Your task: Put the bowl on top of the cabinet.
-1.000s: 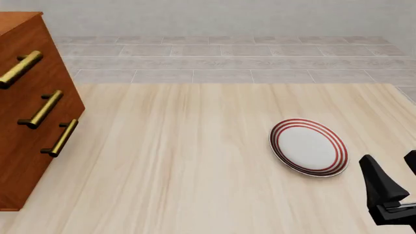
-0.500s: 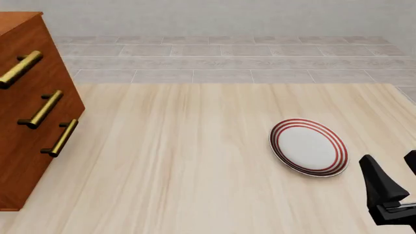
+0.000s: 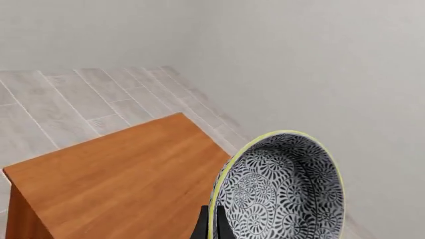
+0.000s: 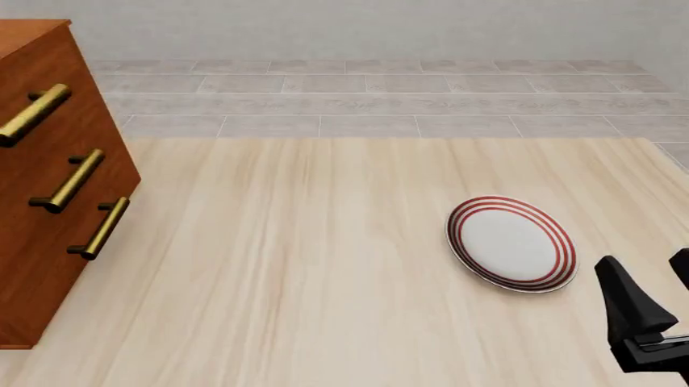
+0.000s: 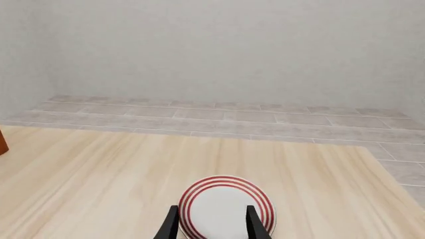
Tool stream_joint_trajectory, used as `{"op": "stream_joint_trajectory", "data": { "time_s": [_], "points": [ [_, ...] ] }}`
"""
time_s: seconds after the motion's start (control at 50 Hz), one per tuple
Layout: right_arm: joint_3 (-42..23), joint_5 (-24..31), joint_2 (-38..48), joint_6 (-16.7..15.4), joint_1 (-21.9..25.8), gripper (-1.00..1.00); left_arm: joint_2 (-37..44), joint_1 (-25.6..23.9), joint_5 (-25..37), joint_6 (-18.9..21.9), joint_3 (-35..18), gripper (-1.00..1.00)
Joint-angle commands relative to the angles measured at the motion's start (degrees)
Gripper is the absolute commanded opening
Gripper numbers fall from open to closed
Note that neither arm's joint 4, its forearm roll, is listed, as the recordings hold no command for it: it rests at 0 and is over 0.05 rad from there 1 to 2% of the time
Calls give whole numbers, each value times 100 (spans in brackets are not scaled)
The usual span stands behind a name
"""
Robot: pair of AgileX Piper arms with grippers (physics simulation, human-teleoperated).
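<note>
The left gripper [image 3: 214, 226] pinches the black-and-white bowl [image 3: 282, 191] by its rim above the cabinet [image 3: 113, 181]; the right gripper [image 5: 211, 224] hangs open over the red-ringed plate [image 5: 224, 206].

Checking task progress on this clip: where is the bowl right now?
Only the left wrist view shows the bowl: pinched by its rim in the left gripper, tilted on edge above the cabinet top, not yet resting on it.

Left gripper [image 3: 213, 230] jaws pinched shut. Right gripper [image 5: 212, 223] low, level, jaws spread wide.
</note>
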Motion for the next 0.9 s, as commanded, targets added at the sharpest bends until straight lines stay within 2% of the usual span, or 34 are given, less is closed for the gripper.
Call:
{"op": "stream_joint_trajectory", "data": {
  "time_s": [0.02, 0.46, 0.48, 0.56, 0.6, 0.64, 0.68, 0.72, 0.74, 0.76, 0.84, 0.86, 0.9],
  "points": [
    [-7, -16, 15, 6, 10, 100, 69, 99, -46, 105, 30, -100],
    [-7, -17, 16, 7, 9, 100, 69, 99, -46, 105, 30, -100],
    [-7, -17, 16, 6, 11, 100, 356, 405, -438, 344, 531, -100],
    [-7, -17, 16, 6, 8, 100, 349, 397, -454, 410, 601, -100],
    [-7, -17, 17, 6, 9, 100, 401, 429, -348, 431, 444, -100],
    [-7, -16, 14, 7, 9, 100, 398, 457, -440, 481, 551, -100],
    [-7, -16, 16, 6, 8, 100, 488, 481, -282, 505, 320, -100],
    [-7, -17, 17, 7, 10, 100, 479, 489, -318, 541, 369, -100],
    [-7, -17, 16, 6, 9, 100, 502, 470, -114, 547, 143, -100],
    [-7, -15, 13, 7, 9, 100, 475, 447, -146, 540, 209, 100],
    [-7, -17, 16, 6, 8, 100, 499, 447, -93, 553, 114, 100],
    [-7, -16, 16, 6, 8, 100, 445, 456, -276, 555, 336, 100],
    [-7, -16, 14, 6, 9, 100, 515, 476, -98, 553, 70, 100]
  ]
}}
